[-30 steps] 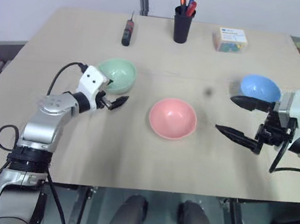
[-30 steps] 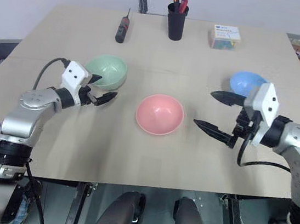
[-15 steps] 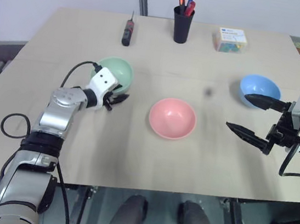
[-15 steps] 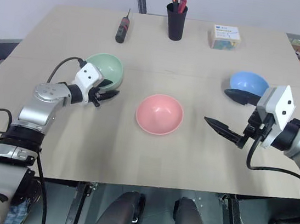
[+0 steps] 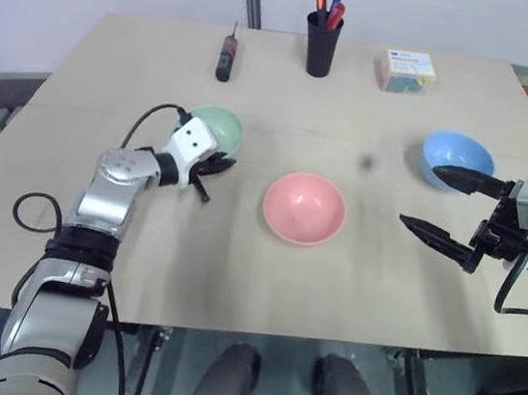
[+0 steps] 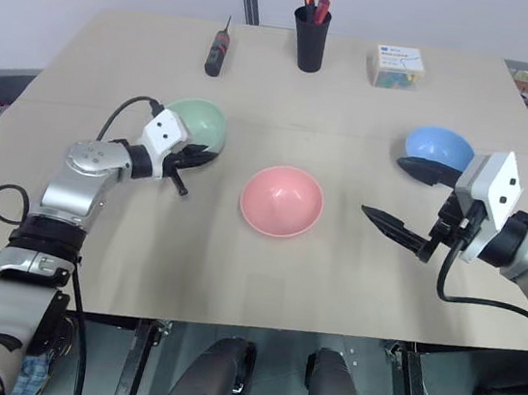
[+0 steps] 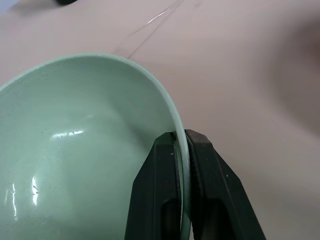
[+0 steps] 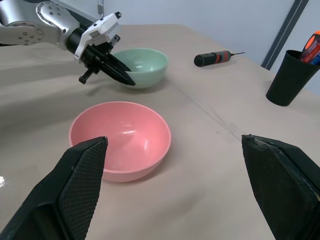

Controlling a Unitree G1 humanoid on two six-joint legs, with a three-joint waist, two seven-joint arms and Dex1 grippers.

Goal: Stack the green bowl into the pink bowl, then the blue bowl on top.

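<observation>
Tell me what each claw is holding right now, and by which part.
The left claw is shut on the green bowl, pinching its rim. The right claw is open, holding nothing.

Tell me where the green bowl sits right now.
The green bowl sits on the table's left half, left of and slightly behind the pink bowl, with the left hand pinching its near rim.

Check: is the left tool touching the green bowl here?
Touching. The left wrist view shows the left tool shut on the green bowl's rim, one finger inside the wall and one outside.
</observation>
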